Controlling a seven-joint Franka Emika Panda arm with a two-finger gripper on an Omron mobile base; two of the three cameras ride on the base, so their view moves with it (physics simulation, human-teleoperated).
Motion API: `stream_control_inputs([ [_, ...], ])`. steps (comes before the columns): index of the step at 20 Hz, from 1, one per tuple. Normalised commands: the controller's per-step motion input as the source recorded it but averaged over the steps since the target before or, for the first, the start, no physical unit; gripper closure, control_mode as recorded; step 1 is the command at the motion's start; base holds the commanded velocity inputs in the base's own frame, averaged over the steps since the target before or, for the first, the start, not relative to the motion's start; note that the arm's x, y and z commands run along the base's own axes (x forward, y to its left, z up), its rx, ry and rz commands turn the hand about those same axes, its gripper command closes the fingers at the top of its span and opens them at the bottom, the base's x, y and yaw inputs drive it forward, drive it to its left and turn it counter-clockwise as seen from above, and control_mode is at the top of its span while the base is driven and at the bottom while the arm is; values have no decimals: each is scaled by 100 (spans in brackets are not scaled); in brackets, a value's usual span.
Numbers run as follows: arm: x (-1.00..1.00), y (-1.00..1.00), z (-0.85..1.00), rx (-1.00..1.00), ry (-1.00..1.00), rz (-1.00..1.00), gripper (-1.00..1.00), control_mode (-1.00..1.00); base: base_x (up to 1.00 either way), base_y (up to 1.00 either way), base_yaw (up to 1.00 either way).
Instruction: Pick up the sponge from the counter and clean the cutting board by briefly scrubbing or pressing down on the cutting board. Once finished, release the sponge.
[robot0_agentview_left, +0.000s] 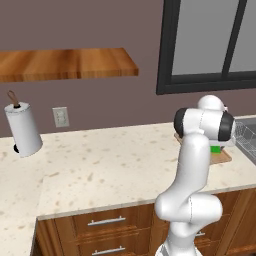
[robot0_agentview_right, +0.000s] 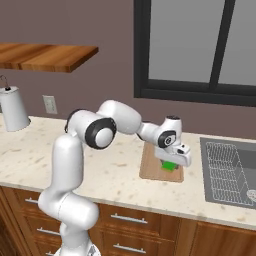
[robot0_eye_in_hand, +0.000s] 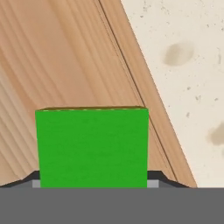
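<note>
The green sponge (robot0_eye_in_hand: 92, 146) sits between my gripper's (robot0_eye_in_hand: 94, 183) fingers, whose dark tips just show at its two lower corners. In the right base view the gripper (robot0_agentview_right: 172, 161) points down over the near right part of the cutting board (robot0_agentview_right: 151, 167), with the sponge (robot0_agentview_right: 170, 166) on or just above the wood; I cannot tell if it touches. In the left base view my own arm hides most of the board (robot0_agentview_left: 223, 157), and a bit of the sponge (robot0_agentview_left: 216, 149) shows. The board's (robot0_eye_in_hand: 65, 57) edge runs diagonally beside the speckled counter (robot0_eye_in_hand: 188, 65).
A sink with a wire rack (robot0_agentview_right: 230, 172) lies just right of the board. A paper towel roll (robot0_agentview_left: 22, 130) stands at the counter's far left by a wall outlet (robot0_agentview_left: 60, 116). A wooden shelf (robot0_agentview_left: 65, 62) hangs above, and a window (robot0_agentview_right: 200, 45) is behind the board.
</note>
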Motion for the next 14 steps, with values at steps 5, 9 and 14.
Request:
stream_control_inputs([
  [5, 53, -4, 0, 0, 0, 0, 100, -100, 0, 0, 0],
  [9, 20, 16, -18, 0, 1, 0, 100, -100, 0, 0, 0],
  [14, 0, 34, -80, 0, 8, 1, 100, -100, 0, 0, 0],
])
